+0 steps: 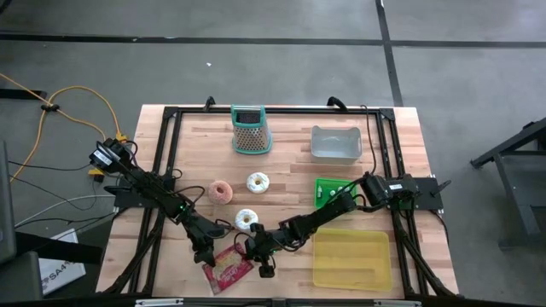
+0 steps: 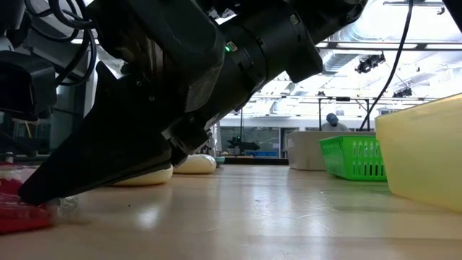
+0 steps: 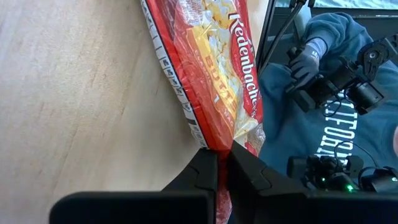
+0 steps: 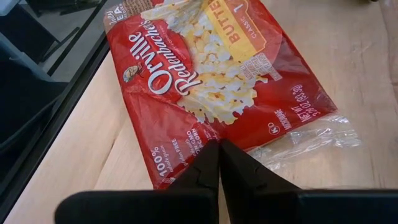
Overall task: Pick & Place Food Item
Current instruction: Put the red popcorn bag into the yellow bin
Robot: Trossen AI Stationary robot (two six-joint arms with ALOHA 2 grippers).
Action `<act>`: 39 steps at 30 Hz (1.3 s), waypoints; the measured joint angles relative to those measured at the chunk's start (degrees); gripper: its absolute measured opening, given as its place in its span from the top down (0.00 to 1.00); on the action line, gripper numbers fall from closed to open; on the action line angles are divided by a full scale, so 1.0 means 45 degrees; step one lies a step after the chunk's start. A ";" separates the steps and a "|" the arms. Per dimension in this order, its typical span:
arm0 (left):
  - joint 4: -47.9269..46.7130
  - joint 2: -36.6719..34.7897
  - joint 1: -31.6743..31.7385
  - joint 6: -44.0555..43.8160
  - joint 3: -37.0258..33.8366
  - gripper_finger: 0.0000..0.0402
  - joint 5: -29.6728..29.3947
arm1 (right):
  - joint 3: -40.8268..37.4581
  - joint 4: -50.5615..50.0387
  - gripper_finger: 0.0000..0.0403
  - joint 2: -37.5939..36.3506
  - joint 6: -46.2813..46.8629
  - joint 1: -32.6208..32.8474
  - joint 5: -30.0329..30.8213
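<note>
High view: popcorn bag [image 1: 227, 269] flat at near edge of counter [image 1: 281, 141], left of yellow tray [image 1: 351, 260], likely drop spot. Both arms converge on it.
Left wrist view: left pincer [image 3: 217, 163] clenched on bag edge, pinching wrapper.
Right wrist view: right pincer [image 4: 218, 154] clenched, tips on bag, grip unclear.

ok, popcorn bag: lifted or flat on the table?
Flat. The popcorn bag lies spread on the wood; the left hand is shut on its edge.
</note>
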 joint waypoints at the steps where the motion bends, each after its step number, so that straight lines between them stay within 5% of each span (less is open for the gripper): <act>1: 0.0000 0.0000 0.0000 0.0000 0.0000 0.98 0.0000 | 0.0000 0.0003 1.00 0.0000 -0.0003 0.0001 -0.0003; 31: 0.0079 0.0000 0.0000 0.0209 0.0010 0.98 0.0077 | -0.0009 -0.0888 1.00 -0.0818 -0.0388 0.0101 -0.0757; 39: 0.0619 -0.0012 0.0099 0.0626 0.0000 0.98 0.0037 | -0.0007 -0.2936 1.00 -0.1754 -0.0529 0.0372 -0.0226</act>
